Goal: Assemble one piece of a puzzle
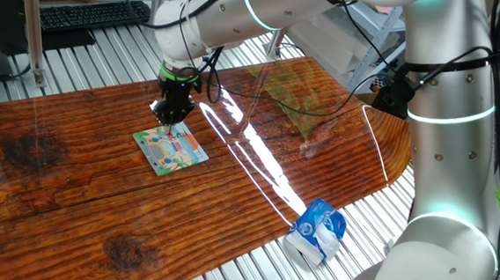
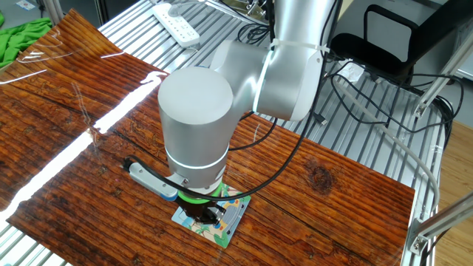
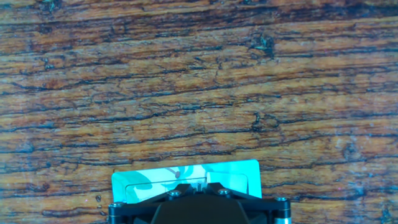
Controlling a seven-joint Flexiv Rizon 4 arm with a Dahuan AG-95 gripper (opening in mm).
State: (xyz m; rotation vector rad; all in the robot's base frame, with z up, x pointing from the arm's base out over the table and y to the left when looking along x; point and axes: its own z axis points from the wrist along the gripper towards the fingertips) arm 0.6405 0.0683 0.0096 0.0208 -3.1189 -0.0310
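- Your wooden tabletop fills all three views; only one fixed view shows a greenish reflection on it at about 2 o'clock from the puzzle, and the blue-and-white packet off the wood's edge at about 4 o'clock.
- The silver arm dominates the other fixed view, where its thick wrist hides most of what sits under it; that view alone shows you the white power strip at 12 o'clock; both fixed views show a green cloth.
- The puzzle lies flat on the wood. One fixed view shows its whole square; the other fixed view gives you only its lower corner; the hand view shows only a teal strip at 6 o'clock above the hand's black housing.
- The gripper points straight down with its tip at the puzzle's 12 o'clock edge; its fingers are pressed together, fully closed.
- You cannot make out the piece in any view, so whether it sits under the fingertips or in the puzzle cannot be told.
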